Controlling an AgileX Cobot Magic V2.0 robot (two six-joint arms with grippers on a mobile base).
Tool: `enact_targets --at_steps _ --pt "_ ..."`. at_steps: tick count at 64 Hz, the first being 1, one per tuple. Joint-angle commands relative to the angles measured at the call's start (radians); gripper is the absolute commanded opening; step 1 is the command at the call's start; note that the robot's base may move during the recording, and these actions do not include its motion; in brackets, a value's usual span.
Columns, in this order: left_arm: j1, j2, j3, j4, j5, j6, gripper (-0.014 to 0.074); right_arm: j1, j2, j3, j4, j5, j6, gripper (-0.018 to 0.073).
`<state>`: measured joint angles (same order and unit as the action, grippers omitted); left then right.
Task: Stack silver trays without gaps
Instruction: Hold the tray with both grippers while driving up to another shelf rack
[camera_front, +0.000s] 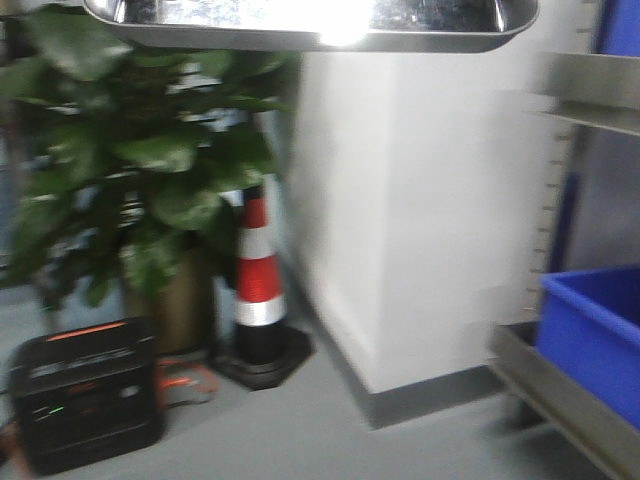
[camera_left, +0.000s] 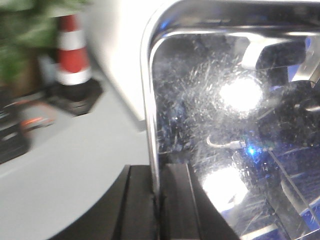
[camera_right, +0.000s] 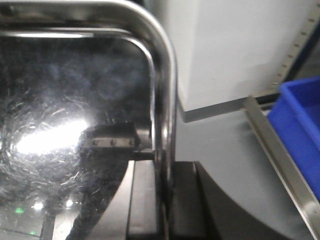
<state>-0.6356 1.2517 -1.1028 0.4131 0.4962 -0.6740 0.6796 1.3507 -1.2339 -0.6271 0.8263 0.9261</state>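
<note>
One silver tray (camera_front: 310, 22) hangs in the air across the top of the front view, its shiny underside catching a bright glare. My left gripper (camera_left: 157, 200) is shut on the tray's left rim (camera_left: 148, 100), one black finger outside and one inside the pan. My right gripper (camera_right: 164, 200) is shut on the tray's right rim (camera_right: 165, 90) in the same way. Both wrist views look into the scratched, reflective tray bottom (camera_left: 235, 130). No other tray shows.
A potted plant (camera_front: 140, 170), an orange-and-white traffic cone (camera_front: 259, 285) and a black box (camera_front: 85, 400) stand on the grey floor at left. A white pillar (camera_front: 420, 200) fills the middle. At right are a steel shelf rail (camera_front: 560, 405) and a blue bin (camera_front: 595, 335).
</note>
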Motion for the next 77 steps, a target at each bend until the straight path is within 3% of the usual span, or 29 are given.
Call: enact_targets --at_steps 1,77 --pt "-0.025 -0.011 -0.016 -0.018 -0.178 0.004 -0.0018 0.015 0.002 -0.013 0.011 -0.633 -0.009 -0.0076" --pt "-0.025 -0.011 -0.016 -0.018 -0.178 0.004 -0.0018 0.015 0.002 -0.013 0.011 -0.633 -0.009 -0.0076"
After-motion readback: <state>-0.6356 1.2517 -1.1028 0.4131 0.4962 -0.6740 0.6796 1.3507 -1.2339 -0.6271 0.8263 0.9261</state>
